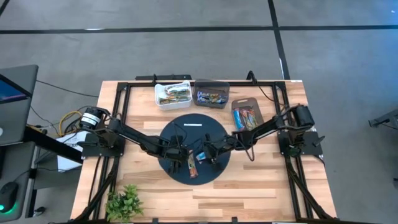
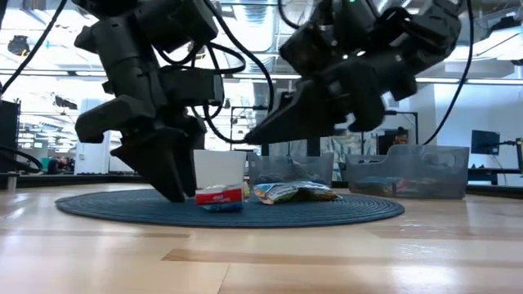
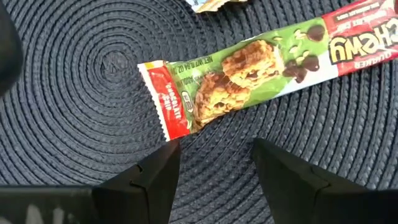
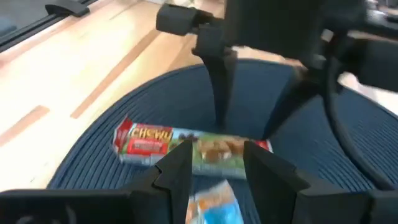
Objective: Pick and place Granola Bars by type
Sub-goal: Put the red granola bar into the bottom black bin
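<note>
A granola bar in a green and red wrapper (image 3: 249, 68) lies flat on the round dark mat (image 1: 214, 134); it also shows in the high view (image 1: 191, 167) and the low view (image 2: 219, 196). My left gripper (image 3: 214, 165) is open and points down at the mat. Its fingertips stand just beside the long edge of this bar, near its red end, without clear touch. A blue-wrapped bar (image 4: 214, 202) lies on the mat close by (image 1: 201, 155). My right gripper (image 4: 214, 165) is open and hangs above it (image 2: 261, 131), clear of the mat.
At the table's far side stand a white tray (image 1: 173, 95) with brown-green bars, a dark tray (image 1: 212, 96) with blue bars and a dark tray (image 1: 247, 115) with orange-red ones. A thin white strip (image 1: 193, 124) lies on the mat. A small green plant (image 1: 124, 202) stands at the near left corner.
</note>
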Controlling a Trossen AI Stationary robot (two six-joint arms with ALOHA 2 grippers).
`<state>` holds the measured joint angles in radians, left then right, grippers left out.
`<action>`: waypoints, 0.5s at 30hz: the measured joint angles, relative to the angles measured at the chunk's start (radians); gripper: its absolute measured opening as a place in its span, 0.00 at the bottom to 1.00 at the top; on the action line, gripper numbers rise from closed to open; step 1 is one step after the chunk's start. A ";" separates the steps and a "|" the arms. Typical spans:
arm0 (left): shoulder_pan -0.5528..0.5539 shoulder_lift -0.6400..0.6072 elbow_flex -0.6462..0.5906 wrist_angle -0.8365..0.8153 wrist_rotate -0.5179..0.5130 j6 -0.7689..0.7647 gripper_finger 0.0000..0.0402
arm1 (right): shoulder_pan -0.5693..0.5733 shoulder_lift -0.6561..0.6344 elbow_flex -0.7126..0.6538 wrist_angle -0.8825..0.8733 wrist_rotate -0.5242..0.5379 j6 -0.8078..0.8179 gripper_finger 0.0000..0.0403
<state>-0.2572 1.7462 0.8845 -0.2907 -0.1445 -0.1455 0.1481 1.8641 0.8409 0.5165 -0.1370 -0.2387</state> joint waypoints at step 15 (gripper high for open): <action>-0.002 0.002 -0.002 -0.024 -0.048 -0.016 0.50 | 0.064 0.190 0.256 -0.179 -0.015 -0.099 0.34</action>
<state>-0.2588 1.7481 0.8825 -0.3149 -0.1921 -0.1616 0.2125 2.0537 1.0974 0.3375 -0.1523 -0.3379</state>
